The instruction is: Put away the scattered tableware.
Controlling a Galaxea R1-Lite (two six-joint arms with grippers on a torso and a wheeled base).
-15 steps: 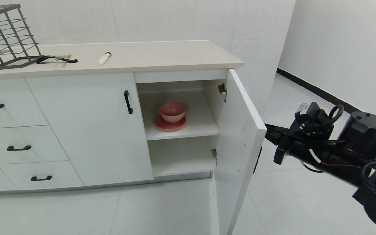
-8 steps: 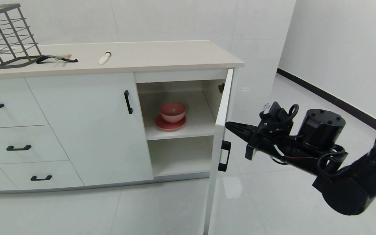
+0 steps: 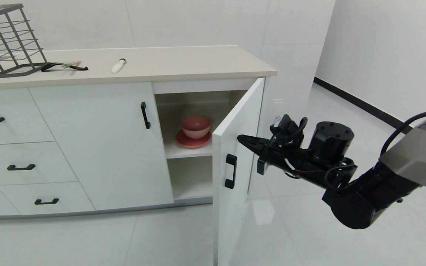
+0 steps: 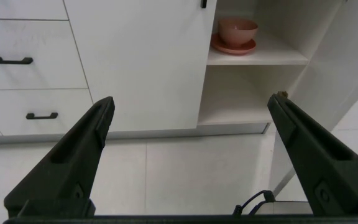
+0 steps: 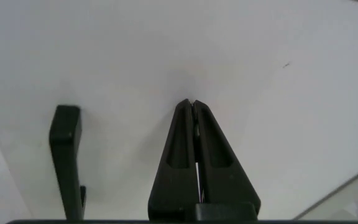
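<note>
White-tiled room, pale glossy floor; a white cabinet run with a beige countertop (image 3: pixel 183 62) stands along the wall. Head view: a black wire rack (image 3: pixel 9 40) stands at the countertop's left end, a black-handled utensil (image 3: pixel 63 67) lies just beside its base, and a small white-handled piece (image 3: pixel 118 66) lies apart from both, nearer the countertop's middle. Below, the right-hand cabinet door (image 3: pixel 235 122) stands partly open. Inside, a pink bowl (image 3: pixel 195 126) sits in a red plate (image 3: pixel 192 141) on the upper shelf (image 3: pixel 189 150); the lower shelf is partly hidden by the door. The right gripper (image 3: pixel 243 139) is at the door's outer face, just beside and above the black door handle (image 3: pixel 230 171). Left wrist view: the left gripper (image 4: pixel 191 102) hangs released over the floor, its fingers (image 4: pixel 73 162) spread wide with nothing between them; beyond them are the drawers (image 4: pixel 23 60), the bowl (image 4: pixel 237 30) on its plate (image 4: pixel 234 45), and the door's edge (image 4: pixel 347 68). Right wrist view: the right gripper (image 5: pixel 192 104) is clenched, fingers (image 5: pixel 180 149) pressed together on nothing, tips against the door face (image 5: pixel 166 50), with the handle (image 5: pixel 67 158) near to one side.
</note>
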